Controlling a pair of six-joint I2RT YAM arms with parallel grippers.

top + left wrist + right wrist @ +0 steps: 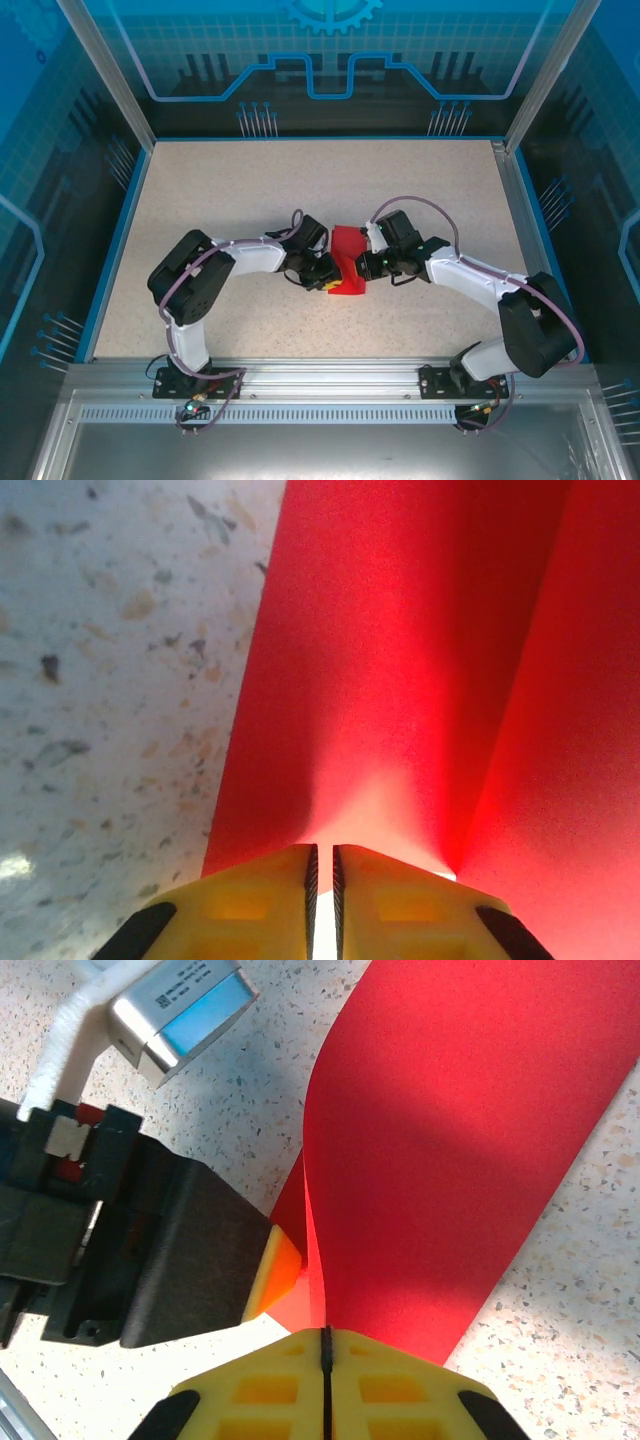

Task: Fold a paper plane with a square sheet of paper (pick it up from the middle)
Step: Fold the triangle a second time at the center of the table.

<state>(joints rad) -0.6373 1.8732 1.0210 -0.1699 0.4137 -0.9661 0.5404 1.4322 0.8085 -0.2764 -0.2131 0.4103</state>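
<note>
R gripper [325, 1332] is almost closed on the red sheet [347, 262], which is bowing up ahead of its tips. L gripper [322, 854] is slightly open over the sheet, jaws nearly touching. Risk: arms pulling apart unevenly, tearing or mis-creasing it.

Two arms, same build. L arm [250, 260] & R arm [470, 276]: white link shells w/ black joint housings, the bulkiest black blocks mid-arm. Thin purple-grey cables [410, 198] run along each. Bases [195, 378]: black plates w/ screws. Left gripper [322, 900]: yellow moulded fingers w/ recessed rectangular pockets, dark ribbed pads on inner faces, black trim at outer corners. Right gripper [326, 1385]: same yellow moulding & pockets, black trim. Cam module [180, 1015] on L wrist: silver-grey box, blue-tinted face, small printed label, on a white bracket [65, 1055] above a black gripper body.
</note>
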